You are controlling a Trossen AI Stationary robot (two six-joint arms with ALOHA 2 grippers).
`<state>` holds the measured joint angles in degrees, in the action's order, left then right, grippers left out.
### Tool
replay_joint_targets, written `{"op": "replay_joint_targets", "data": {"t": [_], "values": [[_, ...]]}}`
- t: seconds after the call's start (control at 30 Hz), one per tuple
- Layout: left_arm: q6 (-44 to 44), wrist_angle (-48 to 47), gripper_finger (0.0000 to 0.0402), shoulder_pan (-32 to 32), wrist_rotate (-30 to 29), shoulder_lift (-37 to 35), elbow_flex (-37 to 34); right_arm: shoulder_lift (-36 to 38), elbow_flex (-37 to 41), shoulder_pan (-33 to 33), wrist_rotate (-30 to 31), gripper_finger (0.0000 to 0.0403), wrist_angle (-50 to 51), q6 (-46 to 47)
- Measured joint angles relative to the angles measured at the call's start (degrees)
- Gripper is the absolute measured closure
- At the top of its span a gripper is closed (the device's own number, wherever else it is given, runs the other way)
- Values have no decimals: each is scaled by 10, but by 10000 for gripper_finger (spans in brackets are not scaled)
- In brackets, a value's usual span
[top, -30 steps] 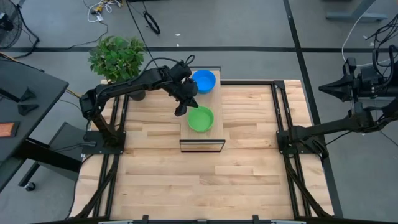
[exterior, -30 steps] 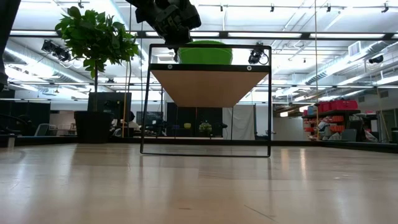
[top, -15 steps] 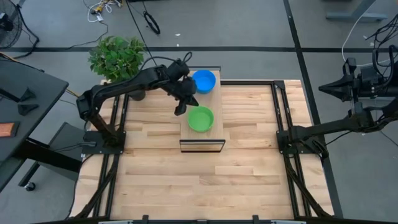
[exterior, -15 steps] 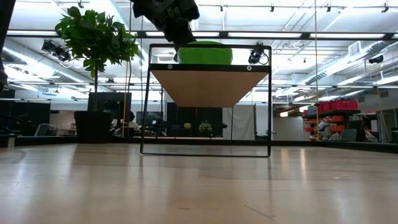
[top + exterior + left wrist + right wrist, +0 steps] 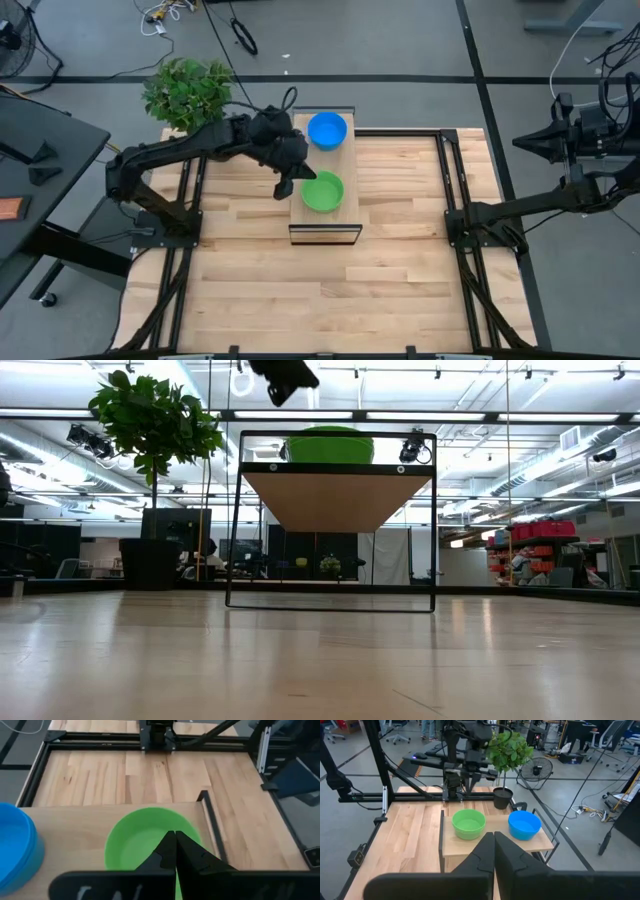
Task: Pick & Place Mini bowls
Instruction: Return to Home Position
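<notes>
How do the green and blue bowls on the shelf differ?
The green bowl is bright green; the blue bowl bright blue. On the shelf, the green bowl sits toward the end away from the plant, the blue bowl at the end by the plant. The left gripper hangs beside the green bowl, not the blue bowl. Both are round, same-sized, upright.

From above, I cannot count the green bowls [image 5: 322,191] or the blue bowls [image 5: 327,130]; each pile looks like one bowl. In the low view the top edge cuts off the left gripper [image 5: 281,382], and the blue bowls are hidden behind the green ones. The left wrist view cuts the blue bowls too.
</notes>
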<state>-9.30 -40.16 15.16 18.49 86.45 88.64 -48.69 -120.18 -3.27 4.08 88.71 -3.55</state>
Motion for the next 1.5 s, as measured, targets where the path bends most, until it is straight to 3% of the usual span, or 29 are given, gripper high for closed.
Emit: {"op": "replay_joint_targets", "data": {"t": [0.33,0.87,1.5], "values": [[43,15,401,-49,-31,-24,1,0,0,0,0,396,0,0],[57,8,401,-59,-36,-126,0,0,0,0,0,396,0,0],[69,-21,401,-94,-84,-203,0,0,0,0,0,396,0,0]]}}
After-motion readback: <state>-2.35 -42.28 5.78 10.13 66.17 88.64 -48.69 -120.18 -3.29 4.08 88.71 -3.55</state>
